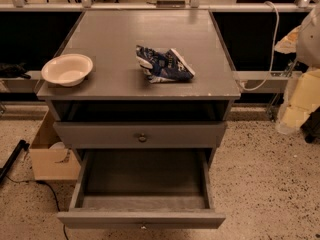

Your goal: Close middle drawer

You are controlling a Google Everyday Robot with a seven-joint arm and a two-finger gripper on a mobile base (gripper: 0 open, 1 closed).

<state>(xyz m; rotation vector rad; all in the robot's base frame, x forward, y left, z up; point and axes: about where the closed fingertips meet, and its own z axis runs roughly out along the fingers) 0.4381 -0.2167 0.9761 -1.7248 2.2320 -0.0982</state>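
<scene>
The gripper is open. It shows as pale blurred shapes (304, 96) at the right edge. The middle drawer (141, 219) stands pulled far out toward the near side. Its knob (143, 227) is in view just above the bottom edge, and the drawer hides whatever lies beneath it. Above it, the top drawer (115, 134) sits nearly pushed in. On the grey cabinet top (115, 39) a white bowl (67, 69) rests at the left, with a crumpled blue bag (163, 64) right of centre. A cardboard box (50, 159) stands on the speckled floor (265, 184) to the left.

Arm (311, 34), tool (303, 101) at far rt edge
</scene>
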